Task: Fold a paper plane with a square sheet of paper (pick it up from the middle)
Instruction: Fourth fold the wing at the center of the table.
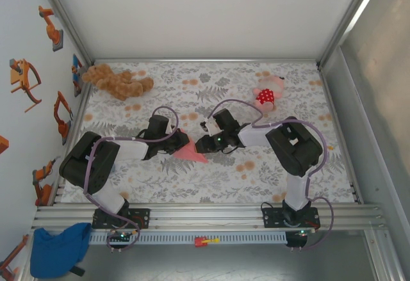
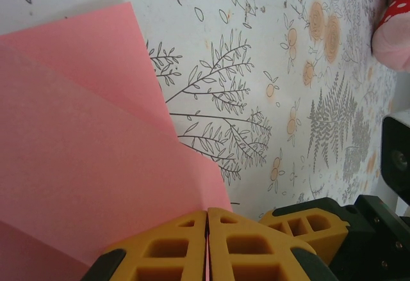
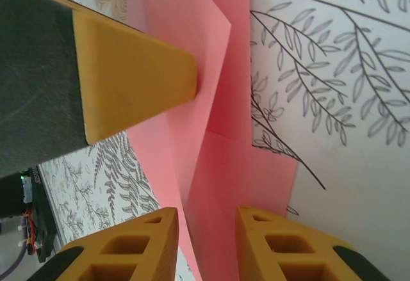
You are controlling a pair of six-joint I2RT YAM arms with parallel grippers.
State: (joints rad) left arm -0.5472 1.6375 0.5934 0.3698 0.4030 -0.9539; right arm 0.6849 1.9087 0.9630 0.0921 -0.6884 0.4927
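Left gripper (image 2: 207, 217) has its yellow jaws pressed together on an edge of the square sheet of paper (image 2: 96, 166), with a thin pink line showing in the seam between them. The right gripper (image 3: 206, 220) stands at a narrow gap, and the pink paper runs up between its two fingers (image 3: 144, 246); whether either pad touches it cannot be told. Beneath both lies the table (image 1: 256, 178), covered in a grey and orange floral print, with the two arms reaching in from its near edge to meet close to its middle. A blue cloth (image 1: 61, 249) sits crumpled off the table, beyond the front rail at the left. A brown plush toy (image 1: 118, 82) lies in the far left corner, and a pink plush toy (image 1: 269, 94) with a red white-dotted patch lies toward the far right, both well apart from the arms. From above, the paper is a small pink wedge at the middle of the table, between the two gripper tips. Up close it is creased into overlapping layers, partly lifted off the print. A small red and yellow piece (image 1: 206, 240) rests on the front rail between the arm bases.
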